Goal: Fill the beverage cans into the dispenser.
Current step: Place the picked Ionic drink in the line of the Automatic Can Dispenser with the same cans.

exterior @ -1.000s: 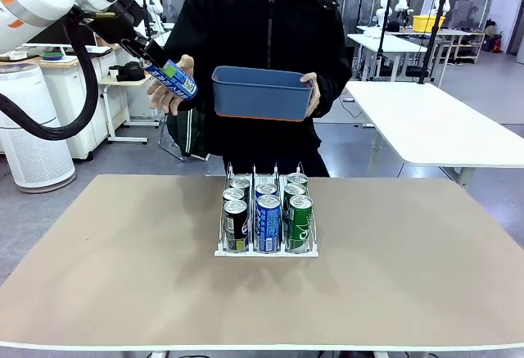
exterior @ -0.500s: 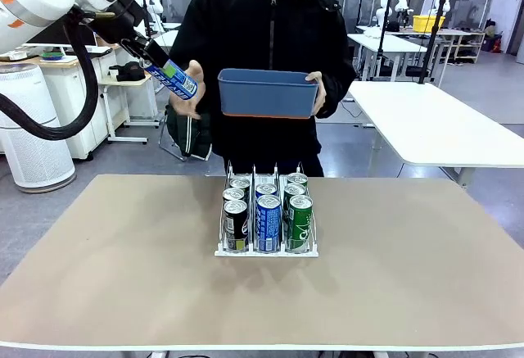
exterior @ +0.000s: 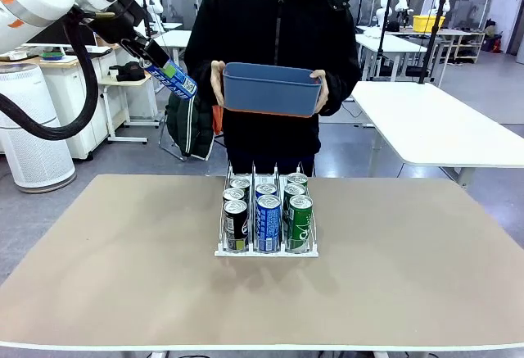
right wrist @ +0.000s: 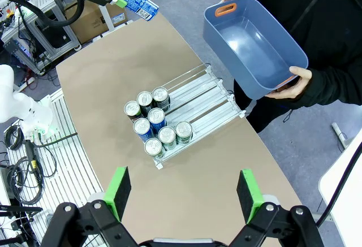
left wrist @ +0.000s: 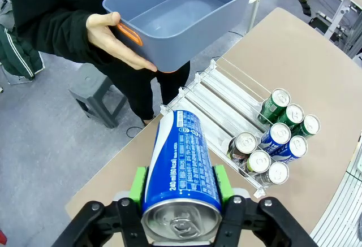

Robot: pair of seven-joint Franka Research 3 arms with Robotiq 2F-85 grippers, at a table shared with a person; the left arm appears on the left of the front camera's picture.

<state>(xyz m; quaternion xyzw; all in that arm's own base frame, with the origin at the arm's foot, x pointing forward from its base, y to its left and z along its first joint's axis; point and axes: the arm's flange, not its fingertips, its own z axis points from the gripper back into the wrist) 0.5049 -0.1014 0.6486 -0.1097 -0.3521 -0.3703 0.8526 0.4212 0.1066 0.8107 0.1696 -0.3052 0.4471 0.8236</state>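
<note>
My left gripper (exterior: 160, 65) is raised at the far left, shut on a blue beverage can (exterior: 173, 79) that tilts down toward the person. In the left wrist view that blue can (left wrist: 181, 165) sits between the green pads (left wrist: 137, 183). The dispenser (exterior: 264, 252) stands mid-table with several beverage cans (exterior: 268, 215) at its front in black, blue and green. Its rear lanes (left wrist: 226, 103) lie bare. My right gripper (right wrist: 184, 187) is open high above the table, off to the right of the dispenser (right wrist: 203, 97) and its cans (right wrist: 155, 122).
A person at the far edge holds an empty blue tub (exterior: 270, 89) with orange handles in both hands, above and behind the dispenser. The tub (left wrist: 175, 15) hangs just beyond the table's edge. Bare tabletop (exterior: 409, 268) surrounds the rack.
The person's hand left the blue can and moved to the tub, which both hands now hold, shifted slightly to the right. Neither arm has moved.
</note>
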